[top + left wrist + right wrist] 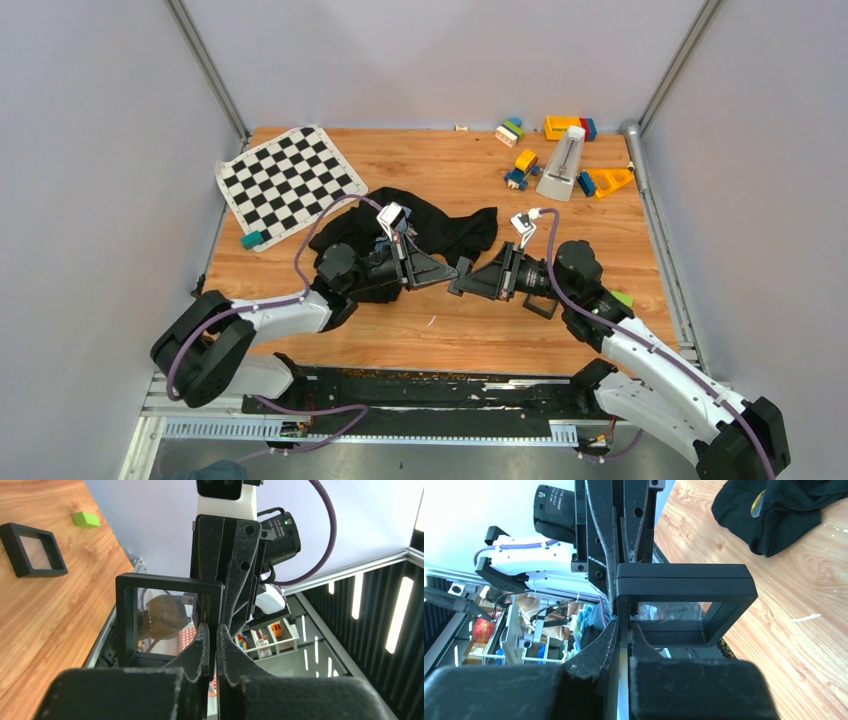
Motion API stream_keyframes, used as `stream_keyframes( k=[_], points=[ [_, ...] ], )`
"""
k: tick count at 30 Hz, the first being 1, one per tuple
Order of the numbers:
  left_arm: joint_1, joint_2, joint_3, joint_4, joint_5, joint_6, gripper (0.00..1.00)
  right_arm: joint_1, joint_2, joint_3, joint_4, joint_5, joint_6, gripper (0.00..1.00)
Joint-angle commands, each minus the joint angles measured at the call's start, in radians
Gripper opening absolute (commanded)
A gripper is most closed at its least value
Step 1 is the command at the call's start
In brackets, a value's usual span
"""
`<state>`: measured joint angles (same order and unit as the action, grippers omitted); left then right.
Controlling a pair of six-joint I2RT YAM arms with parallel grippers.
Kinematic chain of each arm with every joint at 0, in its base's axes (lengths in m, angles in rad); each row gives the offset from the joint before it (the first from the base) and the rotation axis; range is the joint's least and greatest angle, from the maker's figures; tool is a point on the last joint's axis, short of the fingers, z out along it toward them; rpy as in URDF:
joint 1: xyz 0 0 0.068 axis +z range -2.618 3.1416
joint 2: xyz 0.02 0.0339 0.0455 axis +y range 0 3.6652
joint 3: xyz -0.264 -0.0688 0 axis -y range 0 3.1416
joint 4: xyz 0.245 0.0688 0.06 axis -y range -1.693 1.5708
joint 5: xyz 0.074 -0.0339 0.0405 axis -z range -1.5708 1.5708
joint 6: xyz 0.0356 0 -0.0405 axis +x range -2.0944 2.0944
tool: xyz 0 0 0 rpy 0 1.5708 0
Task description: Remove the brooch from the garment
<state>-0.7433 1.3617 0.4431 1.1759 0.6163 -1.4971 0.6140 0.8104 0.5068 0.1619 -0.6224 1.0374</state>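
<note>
Black garment (455, 230) lies crumpled on the wooden table (480, 335) beside the left arm; its brooch cannot be made out; left gripper (212, 630) and right gripper (624, 625) meet tip to tip, both clamped on one side of a square frame (684, 580).

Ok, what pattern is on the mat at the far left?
The mat is black-and-white chequered, clearest in the top external view.

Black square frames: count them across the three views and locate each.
2. The held frame is clamped between the left gripper and right gripper above the table; the second frame lies flat on it by the right arm. More may hide under the garment.
</note>
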Motion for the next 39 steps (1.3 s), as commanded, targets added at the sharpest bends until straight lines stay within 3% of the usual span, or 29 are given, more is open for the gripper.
stream_keyframes(
  k=[1, 6, 11, 20, 22, 25, 29, 33, 39],
  points=[
    [-0.007, -0.119, 0.063, -0.251, 0.045, 0.136, 0.00, -0.033, 0.010, 0.051, -0.011, -0.059, -0.033, 0.00],
    [0.021, -0.230, 0.057, -0.443, 0.007, 0.213, 0.00, -0.104, 0.004, 0.011, -0.007, -0.114, -0.049, 0.00],
    [0.099, -0.329, 0.001, -0.475, -0.008, 0.199, 0.00, -0.177, 0.001, -0.055, 0.081, -0.210, -0.031, 0.00],
    [0.104, -0.343, 0.012, -0.535, -0.002, 0.230, 0.00, -0.184, 0.050, -0.049, 0.086, -0.234, -0.076, 0.00],
    [0.104, -0.345, 0.025, -0.590, -0.008, 0.266, 0.09, -0.184, 0.053, -0.048, 0.089, -0.236, -0.080, 0.00],
    [0.102, -0.363, 0.065, -0.772, -0.041, 0.352, 0.39, -0.184, 0.060, -0.045, 0.081, -0.234, -0.085, 0.00],
    [0.102, -0.395, 0.088, -0.942, -0.130, 0.467, 0.63, -0.185, 0.074, -0.048, 0.105, -0.245, -0.075, 0.00],
    [0.102, -0.384, 0.068, -0.893, -0.128, 0.471, 0.71, -0.186, 0.105, -0.051, 0.149, -0.286, -0.053, 0.00],
    [0.102, -0.311, 0.082, -0.878, -0.100, 0.494, 0.73, -0.184, 0.135, -0.053, 0.220, -0.363, -0.012, 0.00]
  ],
)
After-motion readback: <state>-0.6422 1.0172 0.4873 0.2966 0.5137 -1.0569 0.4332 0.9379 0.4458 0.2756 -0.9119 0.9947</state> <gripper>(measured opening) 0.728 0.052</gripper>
